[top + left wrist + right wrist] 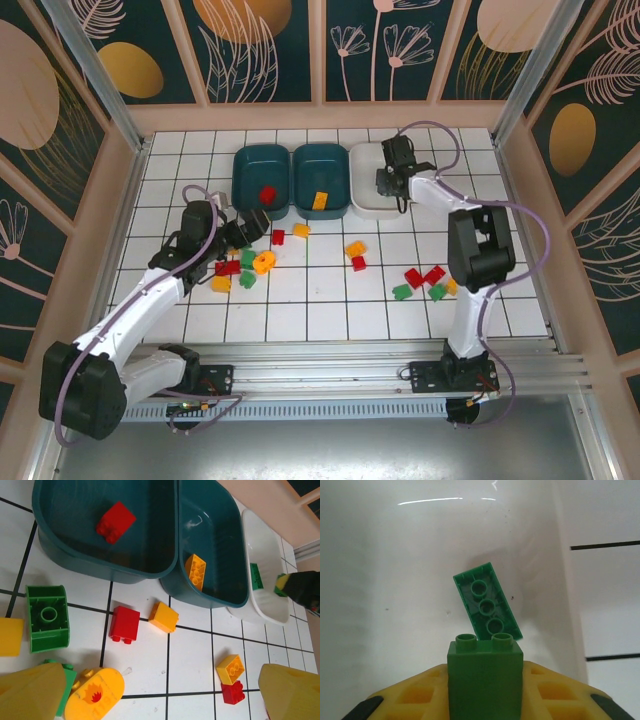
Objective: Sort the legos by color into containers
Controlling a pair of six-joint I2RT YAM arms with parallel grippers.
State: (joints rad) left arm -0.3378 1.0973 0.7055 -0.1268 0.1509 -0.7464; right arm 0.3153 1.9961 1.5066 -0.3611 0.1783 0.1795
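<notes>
My right gripper (485,697) is shut on a green lego (485,677), studs up, held over the white container (395,580). A flat green lego (487,602) lies upside down in that container. In the top view the right gripper (388,180) is above the white container (362,206). The left gripper (165,695) is open over the tiles, with nothing between its yellow fingers (32,692). Below it lie a red lego (124,624), a yellow one (164,616) and a rounded yellow piece (95,697). The left teal container (107,575) holds a red lego (115,521). The middle teal container (200,597) holds a yellow lego (195,571).
Loose legos (425,280) lie in three groups: by the left gripper (245,265), mid-table (355,255) and near the right arm's base. An upturned green brick (47,617) sits just beyond the open gripper's left finger. Walls close in the tiled floor.
</notes>
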